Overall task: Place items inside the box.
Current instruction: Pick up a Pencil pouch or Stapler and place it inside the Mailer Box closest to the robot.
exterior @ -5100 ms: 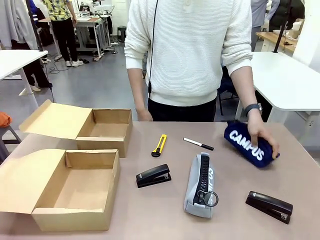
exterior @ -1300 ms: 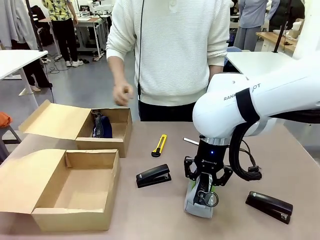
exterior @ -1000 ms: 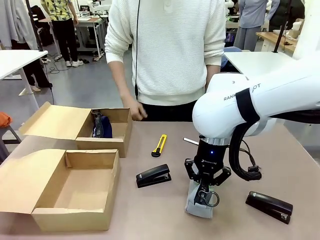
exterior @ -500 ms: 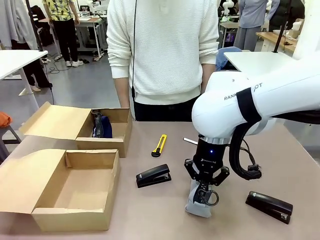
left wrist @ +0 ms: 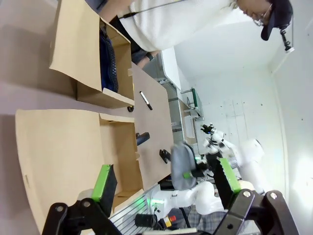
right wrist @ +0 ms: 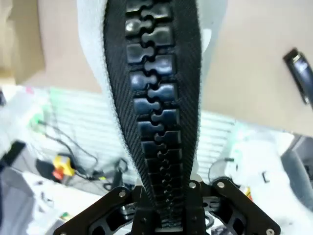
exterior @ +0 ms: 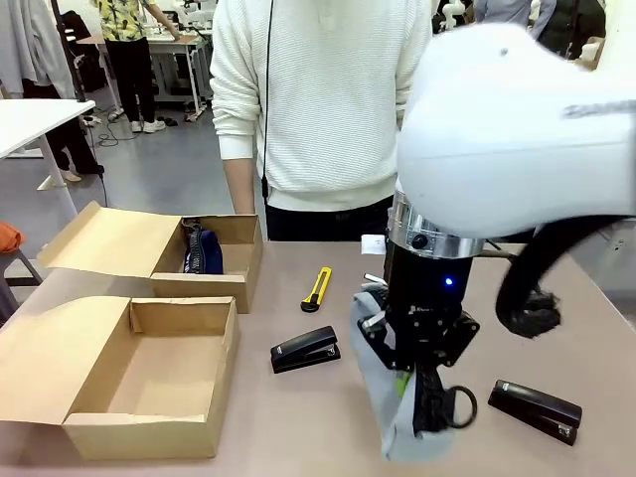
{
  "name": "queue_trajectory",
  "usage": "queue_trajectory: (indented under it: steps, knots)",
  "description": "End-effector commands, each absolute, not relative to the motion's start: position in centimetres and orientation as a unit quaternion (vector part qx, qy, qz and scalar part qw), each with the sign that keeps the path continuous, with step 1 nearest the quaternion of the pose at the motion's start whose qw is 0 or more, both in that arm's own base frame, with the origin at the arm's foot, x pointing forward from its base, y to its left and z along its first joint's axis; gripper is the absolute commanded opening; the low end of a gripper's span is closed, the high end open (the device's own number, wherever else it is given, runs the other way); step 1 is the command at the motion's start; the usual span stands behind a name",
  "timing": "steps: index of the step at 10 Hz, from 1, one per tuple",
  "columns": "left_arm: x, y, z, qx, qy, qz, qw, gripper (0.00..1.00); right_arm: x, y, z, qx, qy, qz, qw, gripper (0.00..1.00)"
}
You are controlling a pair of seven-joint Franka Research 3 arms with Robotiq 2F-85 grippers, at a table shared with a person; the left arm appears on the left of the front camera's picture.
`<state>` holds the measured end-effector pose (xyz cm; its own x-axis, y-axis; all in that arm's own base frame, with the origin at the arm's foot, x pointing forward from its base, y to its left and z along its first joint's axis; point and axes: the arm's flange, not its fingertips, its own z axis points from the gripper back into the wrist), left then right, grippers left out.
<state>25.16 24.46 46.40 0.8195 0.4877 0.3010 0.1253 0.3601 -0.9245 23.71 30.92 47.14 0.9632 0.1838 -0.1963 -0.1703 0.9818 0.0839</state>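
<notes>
right wrist view puts us at the right gripper [right wrist: 164, 198], its jaws drawn narrow and clamped on the grey pouch [right wrist: 161, 73], whose black zip runs straight up between the fingers. in the front view we see the same gripper [exterior: 417, 376] pinching the pouch [exterior: 383, 397] by its zip side. the pouch hangs tilted, and its ring pull [exterior: 459, 405] dangles beside the fingers. we cannot tell whether its lower end touches the table [exterior: 298, 417]. just to the left lies one black stapler [exterior: 305, 350]; to the right, near the table's edge, lies the other stapler [exterior: 535, 409]. farther back the yellow utility knife [exterior: 317, 288] lies flat beside the far box [exterior: 199, 288], which holds a dark blue pouch [exterior: 204, 250]. the near box [exterior: 139, 437] stands open at the table's left. a person [exterior: 328, 99] in a white sweater stands at the far side. in the left wrist view the left gripper [left wrist: 165, 178] has its jaws wide apart, gripping nothing, with the near box [left wrist: 63, 156] ahead of it.
</notes>
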Motion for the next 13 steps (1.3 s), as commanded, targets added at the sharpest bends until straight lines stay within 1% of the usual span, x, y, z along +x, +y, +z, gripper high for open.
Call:
queue_trajectory:
  steps: [1,2,3,4,5,6,7,9,10,11,12,13]
  knots:
    - [25.2,24.4,46.6,-0.558,-0.285,0.109,0.772,1.00,21.3,31.3,47.7,-0.002,0.105,0.093,0.990,0.00]
    - [25.2,24.4,46.6,-0.558,-0.285,0.109,0.772,1.00,23.7,30.9,47.1,0.033,0.102,0.089,0.990,0.00]
    - [25.2,24.4,46.6,-0.558,-0.285,0.109,0.772,1.00,20.9,31.5,48.3,0.015,0.100,0.105,0.989,0.07]
    - [25.2,24.4,46.6,-0.558,-0.285,0.109,0.772,1.00,20.9,30.5,47.5,0.074,0.091,0.117,0.986,0.07]
    - [25.2,24.4,46.6,-0.558,-0.285,0.109,0.772,1.00,21.5,33.9,47.7,0.072,0.061,0.126,0.988,0.07]
    - [25.2,24.4,46.6,-0.558,-0.285,0.109,0.772,1.00,23.0,38.4,48.6,0.104,0.061,0.084,0.989,0.07]
    - [25.2,24.4,46.6,-0.558,-0.285,0.109,0.772,1.00,24.5,43.6,49.3,0.117,0.053,0.077,0.989,0.07]
    - [25.2,24.4,46.6,-0.558,-0.285,0.109,0.772,1.00,26.8,54.6,49.1,0.082,0.073,0.090,0.990,0.07]
    - [25.2,24.4,46.6,-0.558,-0.285,0.109,0.772,1.00,27.3,58.8,49.3,0.075,0.075,0.106,0.989,0.07]
    - [25.2,24.4,46.6,-0.558,-0.285,0.109,0.772,1.00,27.9,62.8,50.0,0.065,0.085,0.098,0.989,0.07]
    - [25.2,24.4,46.6,-0.558,-0.285,0.109,0.772,1.00,28.4,66.5,49.7,0.047,0.104,0.099,0.989,0.07]
    - [25.2,24.4,46.6,-0.558,-0.285,0.109,0.772,1.00,27.8,68.2,48.4,0.009,0.153,0.091,0.984,0.07]
